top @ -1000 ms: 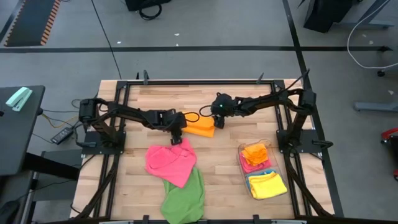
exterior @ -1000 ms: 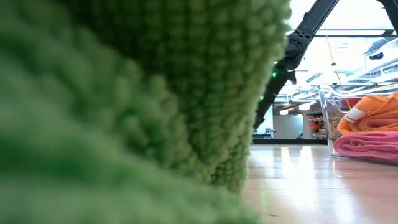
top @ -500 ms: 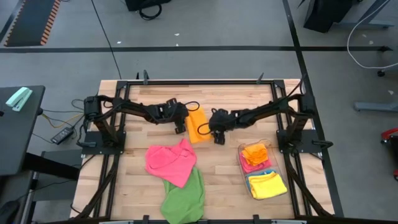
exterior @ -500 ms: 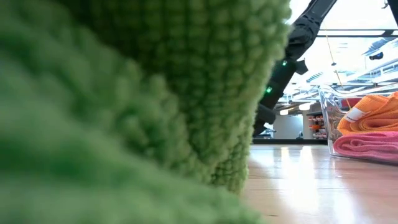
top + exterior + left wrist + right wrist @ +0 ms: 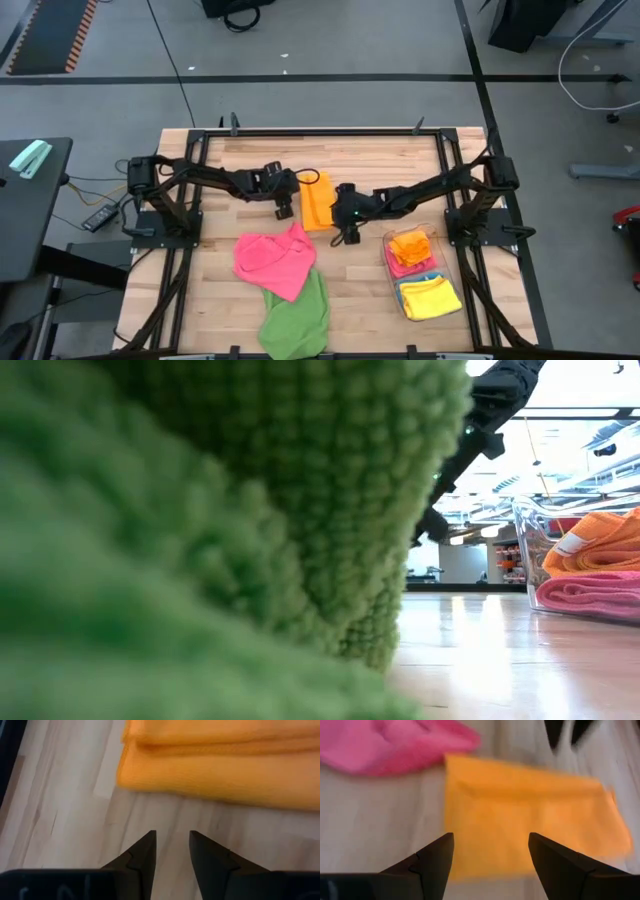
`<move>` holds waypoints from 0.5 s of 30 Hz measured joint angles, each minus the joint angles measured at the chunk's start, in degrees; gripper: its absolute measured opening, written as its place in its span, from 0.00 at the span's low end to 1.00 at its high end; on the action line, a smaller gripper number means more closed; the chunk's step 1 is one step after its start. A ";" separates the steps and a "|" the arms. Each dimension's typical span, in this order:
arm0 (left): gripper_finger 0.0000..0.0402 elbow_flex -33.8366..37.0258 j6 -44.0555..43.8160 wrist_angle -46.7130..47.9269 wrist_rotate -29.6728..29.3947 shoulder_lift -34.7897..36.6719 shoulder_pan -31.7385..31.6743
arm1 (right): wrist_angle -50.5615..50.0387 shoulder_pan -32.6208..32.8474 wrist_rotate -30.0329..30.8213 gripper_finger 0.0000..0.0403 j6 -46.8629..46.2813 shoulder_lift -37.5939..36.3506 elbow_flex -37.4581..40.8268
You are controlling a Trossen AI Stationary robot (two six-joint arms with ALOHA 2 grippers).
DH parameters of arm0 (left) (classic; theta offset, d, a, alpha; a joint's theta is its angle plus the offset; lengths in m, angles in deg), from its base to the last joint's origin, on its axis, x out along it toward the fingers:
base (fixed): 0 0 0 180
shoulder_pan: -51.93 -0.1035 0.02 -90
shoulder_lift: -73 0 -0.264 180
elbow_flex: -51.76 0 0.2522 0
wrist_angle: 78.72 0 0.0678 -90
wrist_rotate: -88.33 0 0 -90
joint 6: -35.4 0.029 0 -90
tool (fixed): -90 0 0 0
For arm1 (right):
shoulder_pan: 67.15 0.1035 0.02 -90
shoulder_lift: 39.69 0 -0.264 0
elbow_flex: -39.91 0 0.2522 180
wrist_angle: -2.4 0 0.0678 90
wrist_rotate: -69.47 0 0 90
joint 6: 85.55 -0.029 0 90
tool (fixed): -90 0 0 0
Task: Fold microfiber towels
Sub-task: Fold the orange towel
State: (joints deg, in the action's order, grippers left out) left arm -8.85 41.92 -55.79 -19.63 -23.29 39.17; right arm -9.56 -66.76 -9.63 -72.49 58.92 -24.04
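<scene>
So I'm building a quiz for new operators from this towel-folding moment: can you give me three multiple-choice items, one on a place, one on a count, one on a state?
1. Where does the folded orange towel lie?
A. In the clear bin
B. On the table between the two grippers
C. Under the green towel

2. How many unfolded towels lie loose at the table's front edge?
A. Two
B. Four
C. None

3. How do the right gripper's jaws stand?
A. Shut on the orange towel
B. Shut on nothing
C. Open, holding nothing

Answers:
1 B: it rests on bare wood, with the left gripper and the right gripper at either side.
2 A: the pink towel overlaps the green towel.
3 C: the right wrist view shows wide-apart fingers with nothing between them.
</scene>
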 joint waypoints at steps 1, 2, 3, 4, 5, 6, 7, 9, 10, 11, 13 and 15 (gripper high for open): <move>0.31 -0.03 0.00 -0.18 0.02 0.00 0.35 | 1.74 0.25 -0.83 0.66 1.37 0.72 -0.04; 0.31 -0.03 0.01 0.20 0.07 0.00 0.64 | 2.73 0.46 -1.28 0.66 2.63 1.49 -0.03; 0.31 -0.03 -0.04 0.43 0.08 -0.01 0.89 | 4.33 0.71 -1.32 0.66 3.85 2.28 0.00; 0.31 -0.03 -0.10 0.81 0.18 -0.02 1.02 | 5.44 0.91 -1.38 0.66 5.11 2.96 0.00; 0.31 -0.03 -0.15 1.22 0.16 -0.02 1.18 | 6.10 0.97 -1.36 0.66 6.33 3.57 0.00; 0.31 -0.03 -0.19 1.47 0.16 -0.02 1.22 | 7.32 0.97 -1.42 0.66 7.25 4.06 0.00; 0.31 -0.03 -0.23 1.99 0.10 -0.02 1.38 | 8.05 1.11 -1.80 0.66 7.88 4.53 0.00; 0.31 -0.03 -0.28 2.94 0.07 0.08 1.36 | 10.14 1.25 -1.91 0.66 8.62 5.62 -0.04; 0.30 -0.03 -0.28 3.11 0.07 0.09 1.36 | 10.53 1.31 -1.93 0.66 9.24 6.14 -0.01; 0.30 -0.03 -0.30 3.15 0.09 0.09 1.36 | 11.76 1.42 -1.99 0.66 9.77 6.77 -0.02; 0.29 -0.03 -0.30 3.25 0.09 0.09 1.36 | 12.70 1.59 -1.96 0.66 10.98 8.03 -0.01; 0.29 -0.03 -0.31 3.35 0.11 0.11 1.38 | 14.04 1.58 -1.95 0.66 12.17 9.57 -0.03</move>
State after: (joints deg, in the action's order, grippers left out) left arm -8.87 41.60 -52.43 -19.51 -23.18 40.55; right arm 4.49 -65.18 -11.58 -60.31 68.50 -24.07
